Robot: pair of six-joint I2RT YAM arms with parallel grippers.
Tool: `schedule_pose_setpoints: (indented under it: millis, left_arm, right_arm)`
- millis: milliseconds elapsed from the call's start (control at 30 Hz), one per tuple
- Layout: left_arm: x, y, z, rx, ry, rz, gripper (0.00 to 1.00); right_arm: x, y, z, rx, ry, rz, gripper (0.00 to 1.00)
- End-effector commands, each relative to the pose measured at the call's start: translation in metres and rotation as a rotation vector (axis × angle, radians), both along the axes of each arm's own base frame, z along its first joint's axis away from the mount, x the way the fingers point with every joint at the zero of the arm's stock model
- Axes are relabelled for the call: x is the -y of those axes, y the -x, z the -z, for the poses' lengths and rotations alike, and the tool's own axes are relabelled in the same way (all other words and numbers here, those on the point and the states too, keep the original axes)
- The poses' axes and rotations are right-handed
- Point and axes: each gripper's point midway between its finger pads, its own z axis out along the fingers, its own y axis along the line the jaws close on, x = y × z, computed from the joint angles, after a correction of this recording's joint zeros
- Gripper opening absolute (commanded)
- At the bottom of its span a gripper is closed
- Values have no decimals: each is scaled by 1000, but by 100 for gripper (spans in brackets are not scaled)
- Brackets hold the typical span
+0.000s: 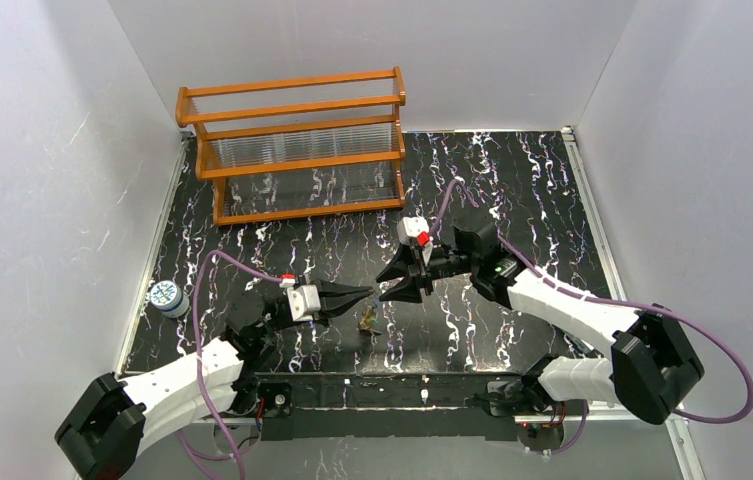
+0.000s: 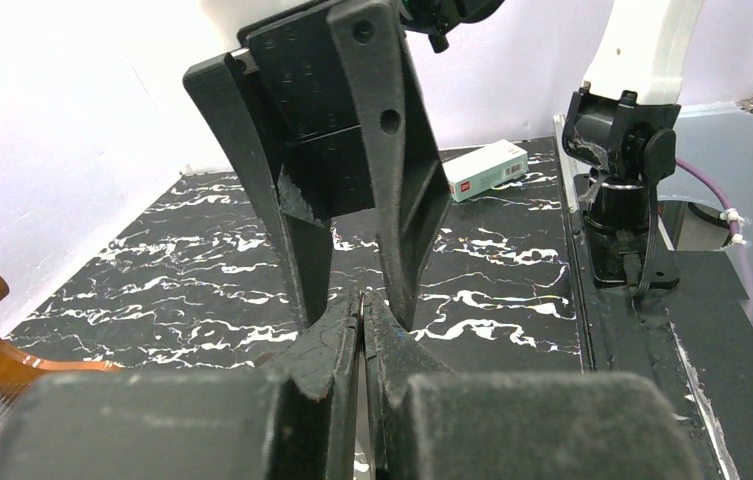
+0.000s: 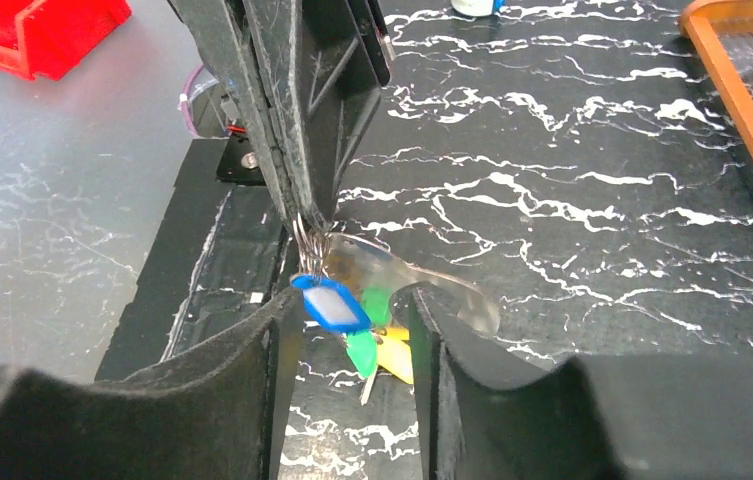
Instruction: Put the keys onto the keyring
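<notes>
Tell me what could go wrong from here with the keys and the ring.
1. The left gripper pinches the keyring only at the very tips of its jaws; a sideways tug might pull the thin wire free.
2. The right gripper stands open around the hanging keys; closing could clamp several coloured heads at once rather than one.

White walls [image 1: 52, 150], black marbled table [image 1: 512, 200]

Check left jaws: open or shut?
Shut. Left wrist view shows the left jaws pressed together; right wrist view shows them pinching the keyring, keys dangling.
</notes>
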Motion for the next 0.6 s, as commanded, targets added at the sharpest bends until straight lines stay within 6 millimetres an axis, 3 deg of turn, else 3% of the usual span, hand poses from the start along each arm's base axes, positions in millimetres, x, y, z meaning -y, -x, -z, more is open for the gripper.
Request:
schedule_pose_setpoints:
  millis: [0,133,300,567]
  left_arm:
    - [-3,5,-15,58,51,7,0]
    - [-2,5,-16,58,51,8,0]
    - [-1,5,-17,58,52,11,0]
    - [-2,5,-18,58,54,11,0]
  right_arm:
    - [2,-5,-20,87,-76,61,54]
    - [1,-4,-27,79,-109,67,56]
    - [-4,0,-29,53,-133,41,46]
    - [-10,7,-26,28,-134,5,42]
